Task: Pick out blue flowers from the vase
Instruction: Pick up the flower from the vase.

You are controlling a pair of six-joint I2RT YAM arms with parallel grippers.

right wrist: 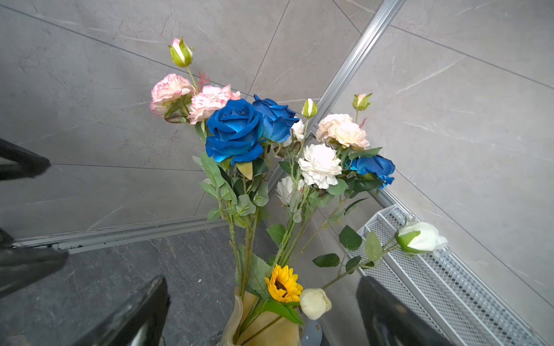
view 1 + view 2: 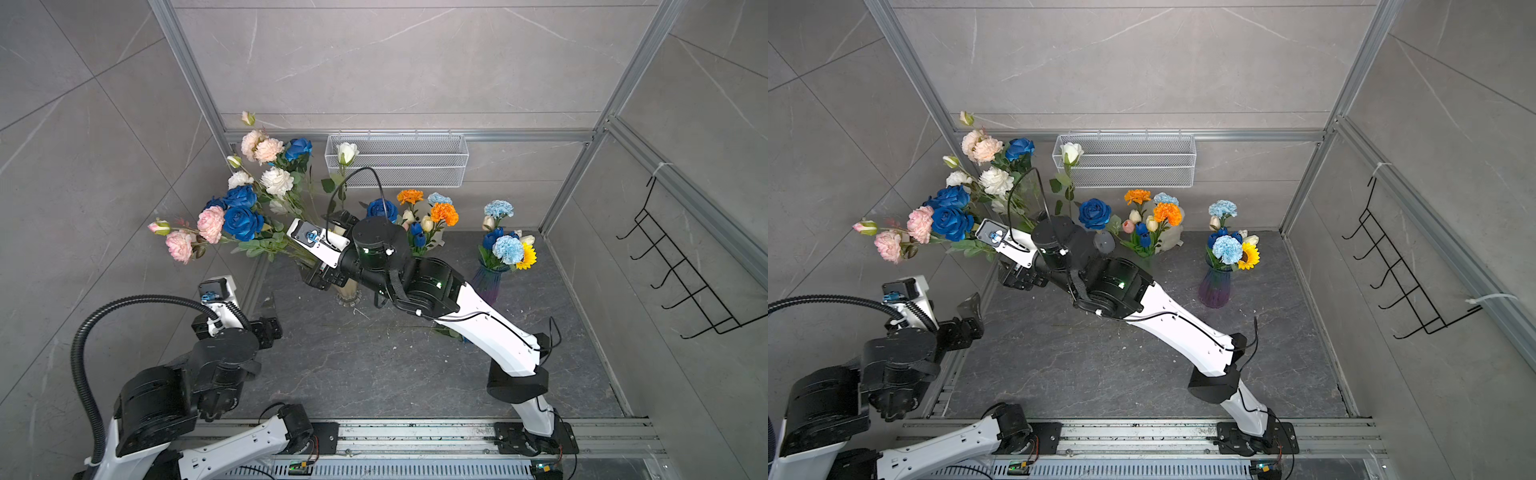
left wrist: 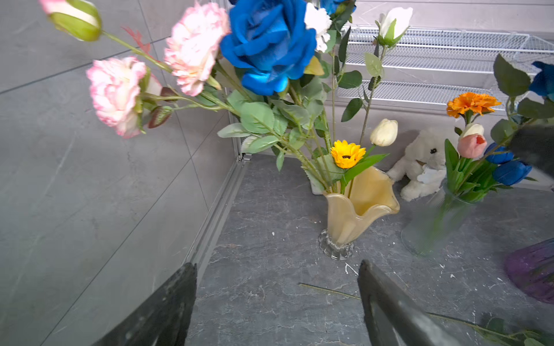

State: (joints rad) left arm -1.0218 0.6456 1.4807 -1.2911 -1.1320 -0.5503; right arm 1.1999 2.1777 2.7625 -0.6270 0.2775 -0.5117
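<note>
Blue flowers (image 2: 243, 222) stand in three vases on the dark slab (image 2: 374, 374). At left, the left gripper (image 3: 277, 266) hangs empty, jaws spread. Deep blue roses (image 1: 235, 131) lean from the amber vase (image 3: 356, 209); the right gripper (image 1: 263, 280) hovers well above its rim, jaws wide, gripping nothing. Further right, blue tulips (image 3: 511, 172) fill the clear vase (image 3: 431, 227), pale blue carnations (image 2: 508, 249) the purple vase (image 2: 1214, 286).

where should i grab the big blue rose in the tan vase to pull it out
Probably its stem, between the leaves and the tan vase rim, coming from the open table side: the blue rose leans toward the wall.
</note>
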